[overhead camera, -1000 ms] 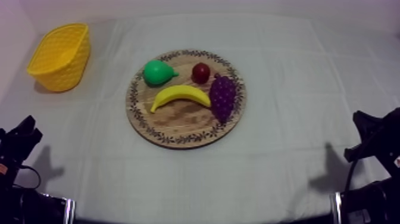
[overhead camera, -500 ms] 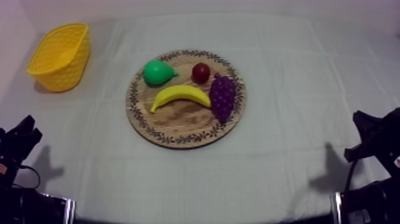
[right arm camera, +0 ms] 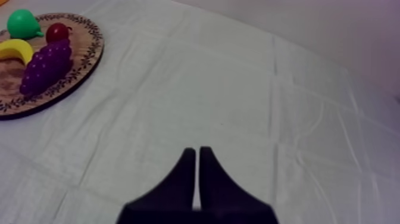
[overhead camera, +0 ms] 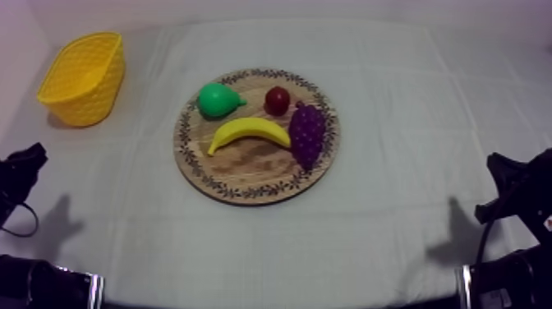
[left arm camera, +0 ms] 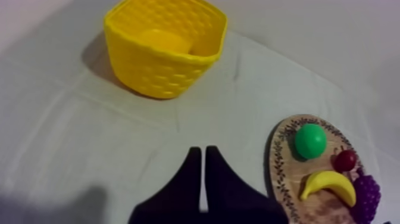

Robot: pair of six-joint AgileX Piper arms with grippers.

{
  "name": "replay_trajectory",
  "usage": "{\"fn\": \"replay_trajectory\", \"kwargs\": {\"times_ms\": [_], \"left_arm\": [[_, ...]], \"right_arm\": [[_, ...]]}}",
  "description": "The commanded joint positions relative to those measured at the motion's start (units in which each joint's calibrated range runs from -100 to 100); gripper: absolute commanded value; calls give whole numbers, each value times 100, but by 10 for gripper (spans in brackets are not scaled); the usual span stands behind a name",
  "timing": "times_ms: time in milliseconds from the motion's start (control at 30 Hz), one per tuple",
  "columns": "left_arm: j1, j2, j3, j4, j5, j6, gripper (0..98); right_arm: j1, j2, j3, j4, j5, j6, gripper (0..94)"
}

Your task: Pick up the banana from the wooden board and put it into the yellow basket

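Across the table [overhead camera: 411, 99] bare cloth spreads wide on every side, so there's plenty of room to travel. Centre stage sits the wooden board [overhead camera: 246, 177], well clear of every table edge, and nothing has left it: by my reading the task is at its very start. Off at the far left stands the yellow basket [overhead camera: 90, 103], well apart from the board and near the cloth's edge, with open cloth between the two for a carry. Low at the left, the left gripper [left arm camera: 199, 150] has its fingers pressed together on nothing, facing basket and board. The right gripper [right arm camera: 197, 152] is likewise pressed together and empty, over bare cloth. Now the banana [overhead camera: 248, 131]: it lies flat mid-board, right tip just beside the grapes [overhead camera: 307, 134], with the pear [overhead camera: 218, 99] and the small red fruit [overhead camera: 278, 100] close behind. Its near side is bare wood, the roomiest way in. Everything is left: reach, grasp, lift, carry, drop.
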State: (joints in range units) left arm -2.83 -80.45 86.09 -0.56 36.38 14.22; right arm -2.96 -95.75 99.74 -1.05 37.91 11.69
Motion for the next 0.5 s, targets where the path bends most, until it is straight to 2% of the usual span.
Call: {"fn": "replay_trajectory", "kwargs": {"times_ms": [0,133,300,467], "left_arm": [[29,1175,-935,-1,229,92,0],[65,2369,-2013,-10,686,315,0],[86,3756,-3401,1,1513,365,0],[91,4664,-4191,40,2194,440,0]], "right_arm": [[-2,-1,4,0,-1,2,4],[-2,-1,4,0,-1,1,4],[-2,-1,4,0,-1,3,4],[-2,-1,4,0,-1,1,4]]}}
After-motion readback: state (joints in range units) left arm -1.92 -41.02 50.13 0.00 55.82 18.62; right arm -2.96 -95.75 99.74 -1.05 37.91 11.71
